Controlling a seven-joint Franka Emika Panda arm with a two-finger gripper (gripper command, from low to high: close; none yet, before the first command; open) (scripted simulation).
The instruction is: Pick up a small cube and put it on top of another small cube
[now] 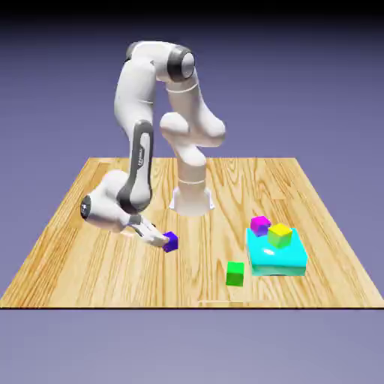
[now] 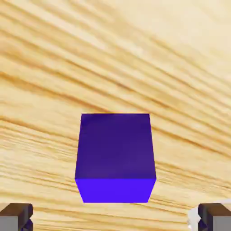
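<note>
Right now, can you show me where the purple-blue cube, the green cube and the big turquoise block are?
purple-blue cube (image 2: 115,153): hand view, its wide front face.
green cube (image 1: 235,274): exterior view, middle of the cube.
turquoise block (image 1: 289,258): exterior view, bare top near its front edge.

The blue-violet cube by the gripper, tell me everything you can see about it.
The blue-violet cube is small, solid-coloured and smooth, with sharp edges and no markings. It sits flat on the wooden table, toward the exterior view's left, well apart from the other cubes. The gripper is right at it, tilted low. In the hand view it lies centred ahead between the two fingertips, which stand wide of it, not touching.
</note>
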